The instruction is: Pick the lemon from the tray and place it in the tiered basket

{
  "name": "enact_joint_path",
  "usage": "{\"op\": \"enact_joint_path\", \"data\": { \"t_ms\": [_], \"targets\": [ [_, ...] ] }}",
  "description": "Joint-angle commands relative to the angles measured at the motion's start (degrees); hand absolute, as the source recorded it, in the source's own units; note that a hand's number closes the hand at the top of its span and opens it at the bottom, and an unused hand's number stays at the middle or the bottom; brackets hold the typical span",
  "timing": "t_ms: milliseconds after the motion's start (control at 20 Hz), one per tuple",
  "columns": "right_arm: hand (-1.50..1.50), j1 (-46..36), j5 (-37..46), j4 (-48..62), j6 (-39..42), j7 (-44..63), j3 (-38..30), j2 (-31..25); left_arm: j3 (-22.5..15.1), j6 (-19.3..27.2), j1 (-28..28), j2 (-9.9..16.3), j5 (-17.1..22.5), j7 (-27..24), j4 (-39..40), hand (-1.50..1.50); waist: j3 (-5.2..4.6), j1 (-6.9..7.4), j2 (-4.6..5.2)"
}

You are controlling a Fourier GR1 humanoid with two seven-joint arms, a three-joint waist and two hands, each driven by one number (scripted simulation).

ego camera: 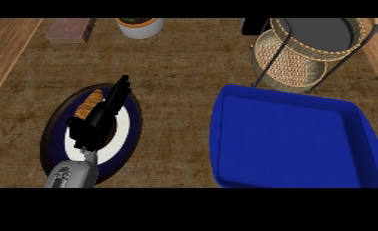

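Blue tray [244,140], wicker tiered basket [295,55], no writing.

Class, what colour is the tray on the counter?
The tray is bright blue, seen best in the head view.

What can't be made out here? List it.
- Lemon: not visible in the head view; the blue tray shows none.
- Right hand: out of view.
- Plate: partly covered by the left hand above it.
- Tiered basket: its lower tier is partly hidden under the top shelf.
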Motion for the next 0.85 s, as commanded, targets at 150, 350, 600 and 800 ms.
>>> {"op": "enact_joint_path", "data": {
  "t_ms": [150, 350, 600, 800],
  "targets": [
    [-1.5, 5.2, -1.5, -1.7, -8.9, -7.1, -5.2, -10.3, 0.7, -1.0, 0.7, 0.3, 0.5, -2.6, 1.3, 0.0, 0.07, -0.09, 0.32],
    [-1.5, 10.2, -7.3, 0.0, -4.0, -12.5, -11.7, -16.5, -0.2, -0.4, 1.4, 0.0, -0.1, -1.2, -1.1, 0.0, 0.17, -0.23, 0.17],
    [-1.5, 16.3, -10.5, 4.9, 5.0, -17.1, -16.2, -26.4, -0.2, -1.4, 1.7, -0.2, 0.1, -3.1, 0.8, 0.0, 0.29, 0.44, 0.81],
    [-1.5, 22.6, -11.6, 7.8, 14.1, -20.6, -17.6, -32.1, 0.0, -0.2, 1.1, -0.5, -0.3, -1.9, 0.0, 0.0, 0.43, 0.27, 0.75]
  ]
}}
